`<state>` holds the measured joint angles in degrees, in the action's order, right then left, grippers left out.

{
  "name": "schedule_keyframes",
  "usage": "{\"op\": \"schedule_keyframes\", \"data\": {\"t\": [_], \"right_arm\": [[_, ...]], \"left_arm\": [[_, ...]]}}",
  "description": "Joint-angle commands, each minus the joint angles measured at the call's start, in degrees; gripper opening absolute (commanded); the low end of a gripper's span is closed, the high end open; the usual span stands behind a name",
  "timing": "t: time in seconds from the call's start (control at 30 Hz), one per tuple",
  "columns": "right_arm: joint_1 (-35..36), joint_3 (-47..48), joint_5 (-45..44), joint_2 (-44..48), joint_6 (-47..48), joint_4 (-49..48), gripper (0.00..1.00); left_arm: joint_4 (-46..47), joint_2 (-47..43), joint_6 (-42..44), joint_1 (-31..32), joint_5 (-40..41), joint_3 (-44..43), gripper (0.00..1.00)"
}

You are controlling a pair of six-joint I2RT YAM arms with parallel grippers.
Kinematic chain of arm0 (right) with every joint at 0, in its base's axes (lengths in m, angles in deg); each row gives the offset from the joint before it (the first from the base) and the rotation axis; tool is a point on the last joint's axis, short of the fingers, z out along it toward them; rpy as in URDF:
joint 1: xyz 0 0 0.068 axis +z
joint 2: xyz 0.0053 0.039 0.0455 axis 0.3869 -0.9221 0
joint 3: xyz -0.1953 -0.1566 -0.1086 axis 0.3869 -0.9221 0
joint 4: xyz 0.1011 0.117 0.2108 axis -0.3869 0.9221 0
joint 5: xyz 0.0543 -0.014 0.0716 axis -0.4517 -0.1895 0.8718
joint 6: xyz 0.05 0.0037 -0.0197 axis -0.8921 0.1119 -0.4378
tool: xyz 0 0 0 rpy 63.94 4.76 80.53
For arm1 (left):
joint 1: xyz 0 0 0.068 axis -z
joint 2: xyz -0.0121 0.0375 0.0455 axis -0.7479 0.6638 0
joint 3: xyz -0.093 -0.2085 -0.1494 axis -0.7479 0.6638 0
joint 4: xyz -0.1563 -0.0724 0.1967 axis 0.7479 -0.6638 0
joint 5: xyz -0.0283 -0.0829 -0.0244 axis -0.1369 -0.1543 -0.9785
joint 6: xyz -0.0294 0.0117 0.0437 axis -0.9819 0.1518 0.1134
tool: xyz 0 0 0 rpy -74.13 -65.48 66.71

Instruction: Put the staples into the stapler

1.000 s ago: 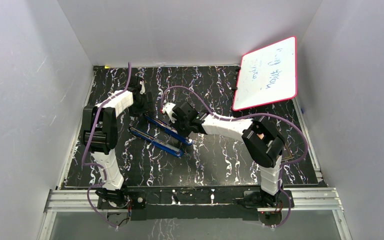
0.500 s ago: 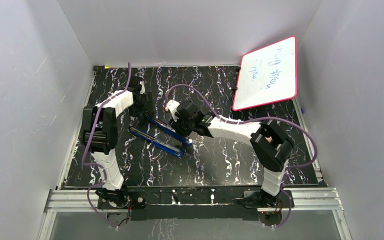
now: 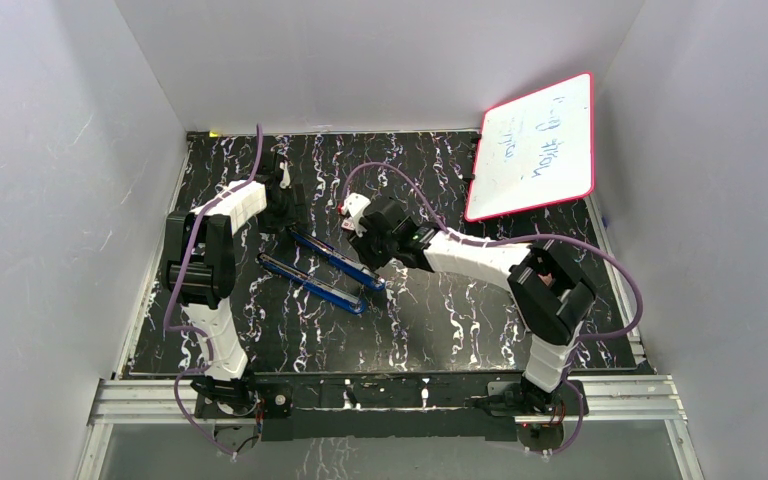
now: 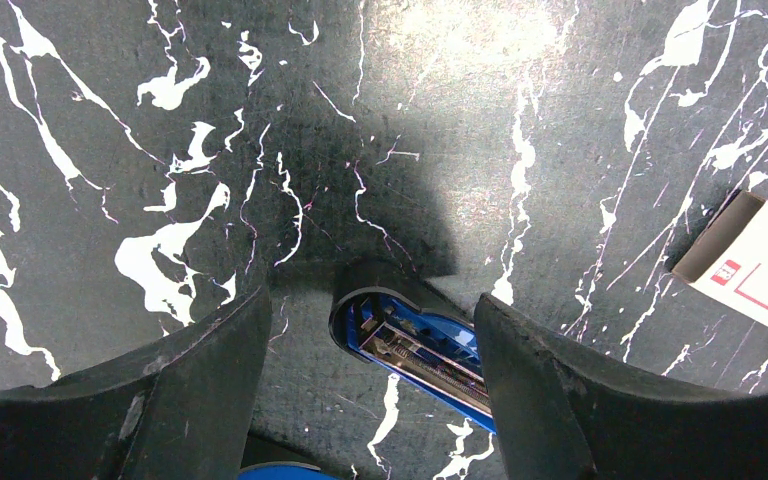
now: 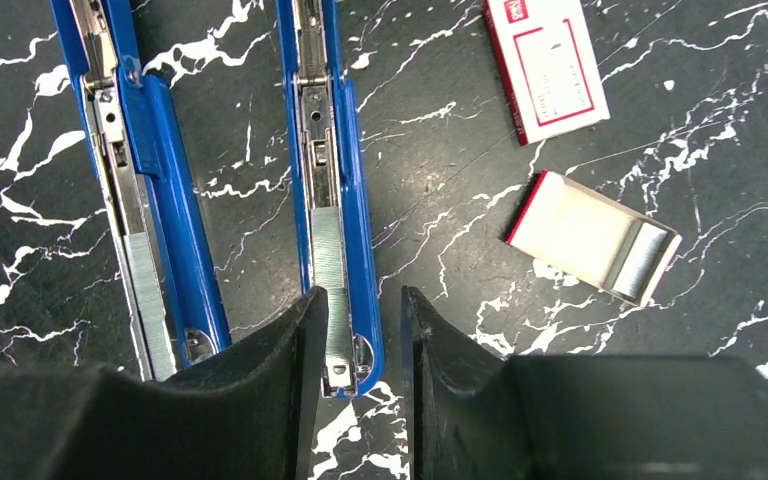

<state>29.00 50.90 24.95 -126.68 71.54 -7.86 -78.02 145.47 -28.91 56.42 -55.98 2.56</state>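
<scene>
Two blue staplers lie open on the black marbled table as two long blue bars (image 3: 332, 260) side by side. A silvery strip of staples (image 5: 331, 262) lies in the channel of the right bar. My right gripper (image 5: 363, 296) hovers open over that bar's nose end, holding nothing (image 3: 365, 244). More staples (image 5: 643, 260) sit in a small open tray (image 5: 580, 225). My left gripper (image 4: 372, 300) stands wide open astride the right stapler's rear end (image 4: 415, 345), its right finger (image 4: 550, 385) close beside it (image 3: 287, 220).
A red-and-white box (image 5: 547, 65) lies beyond the tray, also at the right edge of the left wrist view (image 4: 760, 262). A red-framed whiteboard (image 3: 535, 145) leans at the back right. White walls enclose the table on three sides.
My right gripper has opened and drawn back up and to the right from the right-hand stapler, leaving the staple strip in the channel. The left arm has not moved.
</scene>
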Motion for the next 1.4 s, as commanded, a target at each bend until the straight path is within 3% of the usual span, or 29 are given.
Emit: {"op": "schedule_keyframes", "data": {"t": [0.0,1.37], "right_arm": [[0.11,0.35,0.94,-0.87,-0.5,0.14,0.4],[0.17,3.84,0.46,-5.79,0.17,0.98,0.39]], "left_arm": [[-1.7,-1.86,0.44,0.23,-0.2,-0.78,0.72],[-1.7,-1.71,0.38,0.25,-0.21,-0.85,0.72]]}}
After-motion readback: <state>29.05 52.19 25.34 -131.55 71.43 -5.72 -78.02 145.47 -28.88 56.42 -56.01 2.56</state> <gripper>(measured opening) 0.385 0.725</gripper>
